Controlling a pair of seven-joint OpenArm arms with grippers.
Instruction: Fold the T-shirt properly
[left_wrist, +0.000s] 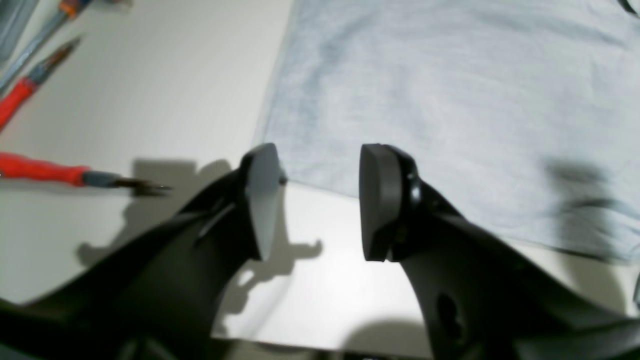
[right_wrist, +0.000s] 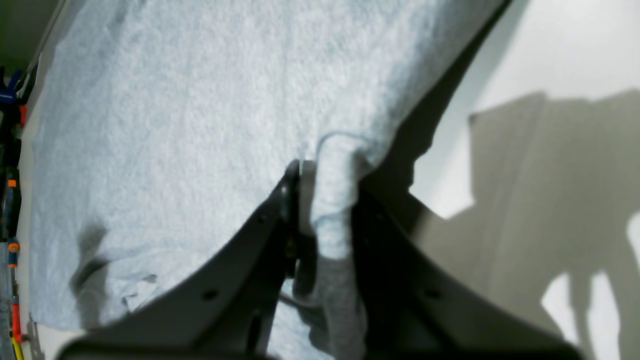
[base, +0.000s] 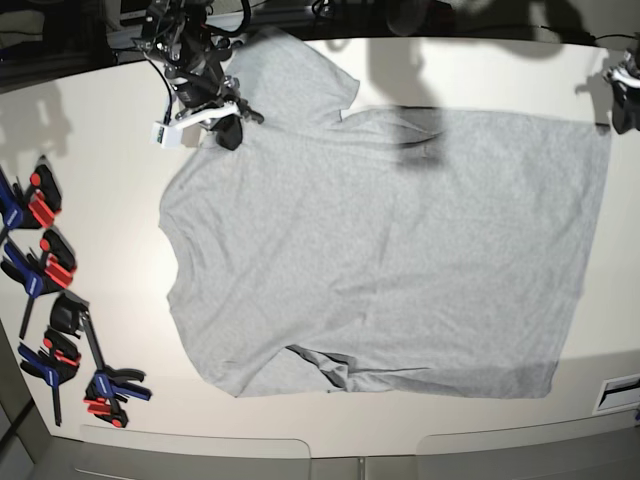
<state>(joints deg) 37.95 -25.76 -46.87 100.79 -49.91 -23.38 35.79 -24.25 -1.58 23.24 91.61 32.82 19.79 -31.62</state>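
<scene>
The right gripper (right_wrist: 325, 200) is pinched tight on a bunched edge of the T-shirt (right_wrist: 200, 125); a roll of grey cloth stands up between its jaws, and the fabric spreads away ahead of it and to its left. In the base view this gripper (base: 228, 118) sits at the shoulder by one sleeve, close to the neckline. The left gripper (left_wrist: 317, 200) hovers with its jaws spread and nothing between them. The shirt's corner (left_wrist: 280, 165) lies just ahead of its fingertips over the white table (left_wrist: 150, 100), and red-handled tools (left_wrist: 45, 170) lie off to one side of it. In the base view that gripper (base: 625, 95) is at the far hem corner, well apart from the other.

The cloth looks soft, light and limp. It will probably sag and crease between any two held points, and a single layer could slip from a shallow pinch. Taking hold at seams or hem corners, where the fabric is doubled, seems the safer choice, with the two grips kept taut along one edge.

The garment is light heather grey and lies spread flat, neck towards the right gripper. The sleeve on the side away from both grippers is tucked under, leaving a small rumple near that edge. No lettering shows on the upper face. A row of blue and red clamps (base: 50, 300) lies beyond the neck end.
</scene>
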